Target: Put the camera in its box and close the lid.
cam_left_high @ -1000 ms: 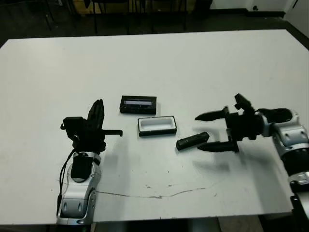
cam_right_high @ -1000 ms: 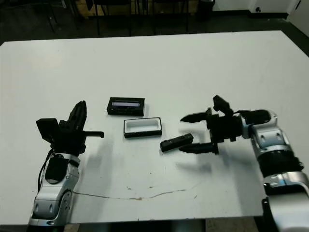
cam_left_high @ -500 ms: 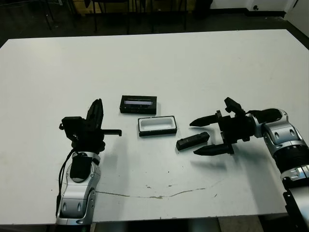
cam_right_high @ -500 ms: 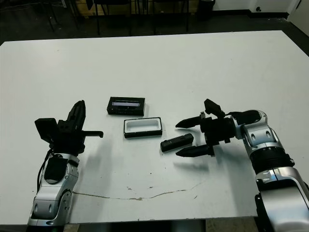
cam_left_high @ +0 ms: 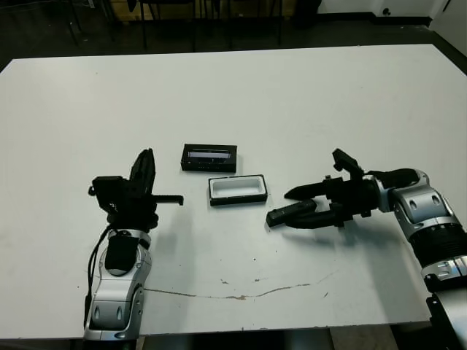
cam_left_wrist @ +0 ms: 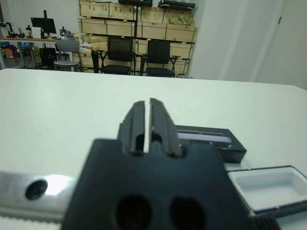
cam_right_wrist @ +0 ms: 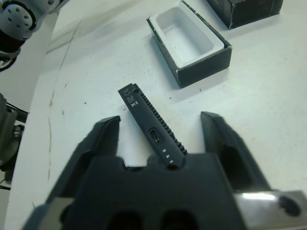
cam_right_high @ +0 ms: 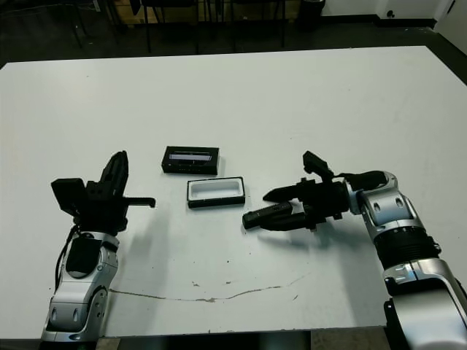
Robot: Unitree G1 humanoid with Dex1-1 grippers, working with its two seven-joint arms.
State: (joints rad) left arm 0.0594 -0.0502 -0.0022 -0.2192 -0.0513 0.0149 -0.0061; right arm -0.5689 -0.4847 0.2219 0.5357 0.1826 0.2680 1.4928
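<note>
Right claw [cam_left_high: 298,208] now advanced astride camera [cam_right_wrist: 152,132], fingers spread, beside box [cam_left_high: 237,189].

Right pincer [cam_right_high: 271,209] open, straddling camera [cam_right_high: 267,214].

Black bar camera [cam_left_high: 290,214] flat on table, open white-lined box [cam_left_high: 237,189] beside, lid [cam_left_high: 209,157] behind.

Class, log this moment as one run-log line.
right hand: open, straddling slim black bar camera | white-lined black box: empty | black lid with pale strip: off | left hand: shut, idle
</note>
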